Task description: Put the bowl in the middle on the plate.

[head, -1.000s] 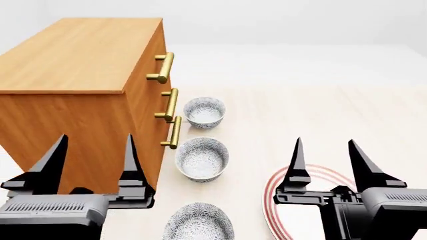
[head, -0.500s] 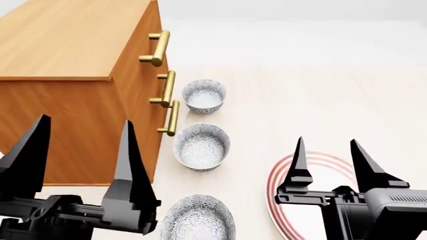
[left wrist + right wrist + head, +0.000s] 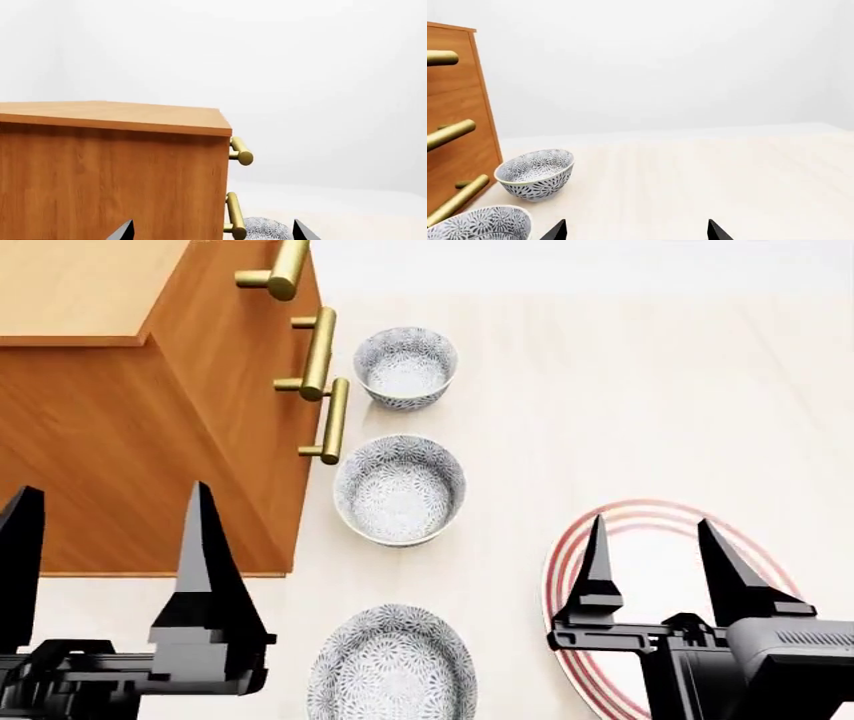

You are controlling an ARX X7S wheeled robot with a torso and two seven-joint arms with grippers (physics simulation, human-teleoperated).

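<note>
Three speckled bowls lie in a row beside the cabinet. The bowl (image 3: 399,489) in the middle sits between a far one (image 3: 404,367) and a near one (image 3: 392,665). To the right lies the red-ringed plate (image 3: 651,565), with my right gripper (image 3: 650,522) open above it and holding nothing. My left gripper (image 3: 114,495) is open and empty at the lower left, in front of the cabinet. The right wrist view shows the bowl (image 3: 477,225) low at the edge, the far bowl (image 3: 535,172) beyond, and open fingertips. The left wrist view shows a speckled bowl (image 3: 267,231) behind a handle.
A wooden cabinet (image 3: 160,440) with brass bar handles (image 3: 318,352) stands at the left, close to the row of bowls. It fills much of the left wrist view (image 3: 113,175) and edges the right wrist view (image 3: 454,100). The pale tabletop (image 3: 641,390) stretches to the right.
The head view has tilted down, so cabinet and bowls slid up in the picture and more of the plate shows. My left gripper shifted left and lower in view. The right gripper holds its place.
</note>
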